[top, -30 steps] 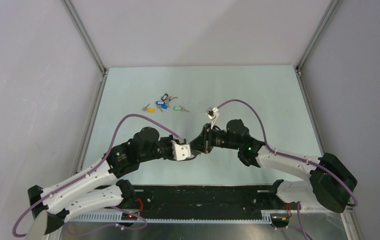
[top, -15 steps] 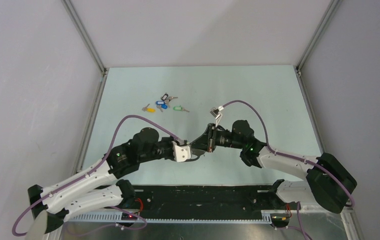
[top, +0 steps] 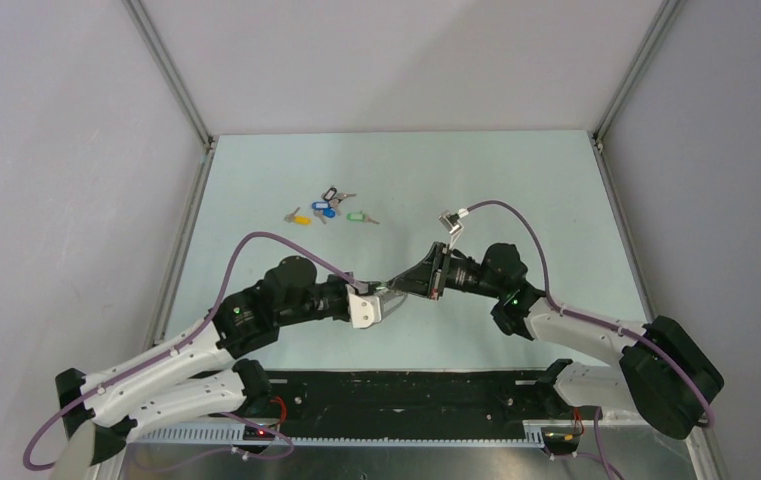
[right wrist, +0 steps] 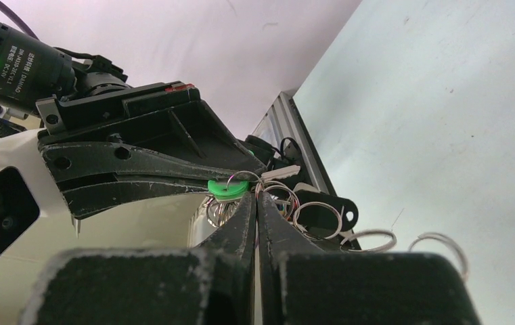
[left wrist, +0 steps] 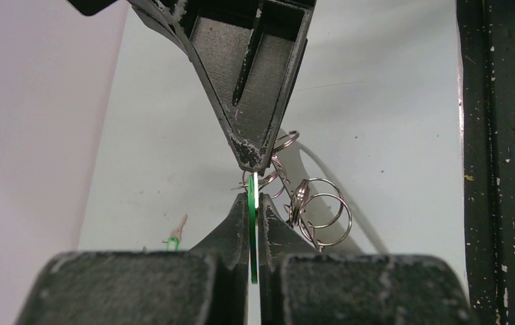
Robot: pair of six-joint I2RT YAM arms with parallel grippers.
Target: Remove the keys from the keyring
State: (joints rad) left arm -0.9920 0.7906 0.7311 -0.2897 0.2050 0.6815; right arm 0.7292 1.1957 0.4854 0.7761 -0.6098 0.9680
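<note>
My left gripper (top: pixel 383 291) is shut on a flat green key tag (left wrist: pixel 252 227), seen edge-on between its pads. My right gripper (top: pixel 404 287) meets it tip to tip and is shut on a thin silvery ring of the keyring (right wrist: pixel 222 211). The green tag (right wrist: pixel 228 189) hangs on that ring. Several more silvery rings (left wrist: pixel 297 202) dangle beside the jaws, with a grey strap (left wrist: pixel 302 162) behind them. The bunch is held above the table between both grippers. Loose keys with coloured tags (top: pixel 326 210) lie on the table left of centre.
A black part of the robot shows behind the rings. One green-tagged key (left wrist: pixel 172 238) lies on the table beyond my left fingers. Metal frame rails (top: pixel 181 235) border the table, and a black strip (left wrist: pixel 501 169) runs along its near edge.
My right arm has drawn back to the right, its gripper still tip to tip with the left. The left gripper has followed slightly. The keys on the table have not moved.
</note>
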